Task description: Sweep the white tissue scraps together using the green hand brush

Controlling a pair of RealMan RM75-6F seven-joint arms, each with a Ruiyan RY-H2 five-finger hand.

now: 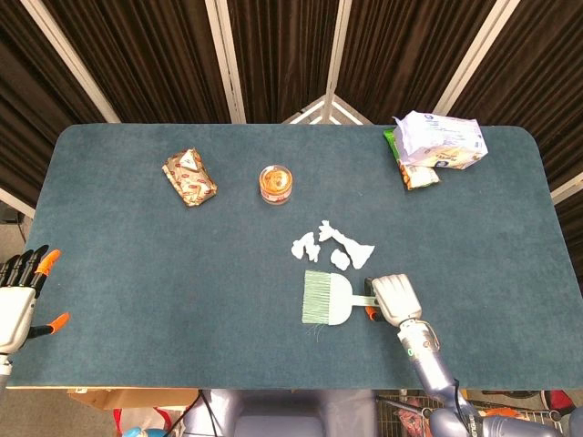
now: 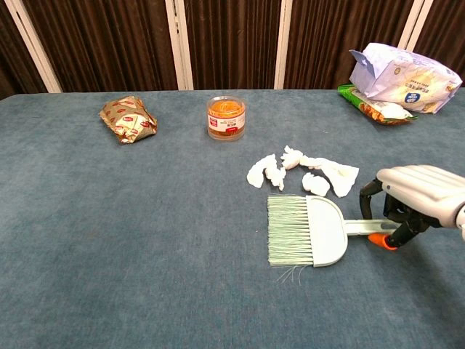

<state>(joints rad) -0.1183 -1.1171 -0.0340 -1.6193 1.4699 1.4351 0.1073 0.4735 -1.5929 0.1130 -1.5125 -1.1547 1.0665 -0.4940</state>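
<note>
Right robot hand curls over the handle of the pale green plastic hand brush, gripping it; brush flat on the blue felt counter, bristles pointing left. White torn tissue scraps lie just behind it. Left robot hand at counter edge, fingers spread, empty.

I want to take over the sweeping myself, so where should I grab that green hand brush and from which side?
Grip the green hand brush by its narrow handle, coming from the right end. It lies flat with bristles pointing left and the white tissue scraps just beyond its far edge, so the handle is the only slim, free part. The right hand already has its fingers around it there.
</note>
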